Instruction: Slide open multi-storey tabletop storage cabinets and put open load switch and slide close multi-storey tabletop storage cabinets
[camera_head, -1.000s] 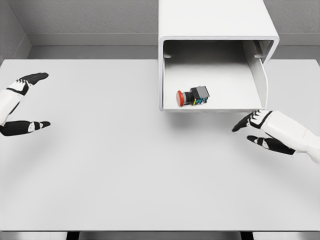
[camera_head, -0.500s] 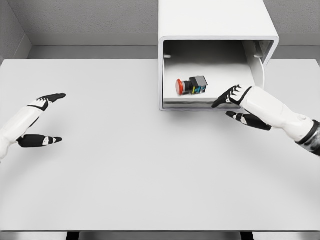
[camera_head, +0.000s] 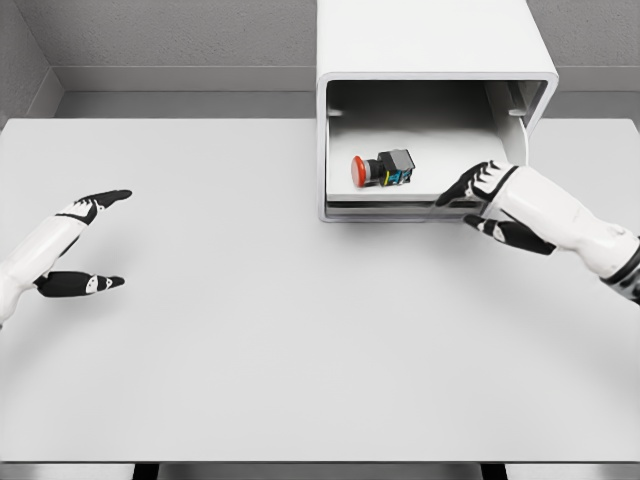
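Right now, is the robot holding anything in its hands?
Nothing is clearly held. The right hand is at the drawer's front edge, fingers open, not wrapped around it. The left hand is open. The switch lies in the drawer.

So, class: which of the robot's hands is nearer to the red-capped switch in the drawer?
Right. The right hand is at the drawer's front edge, just right of the switch; the left hand hovers far left over the table.
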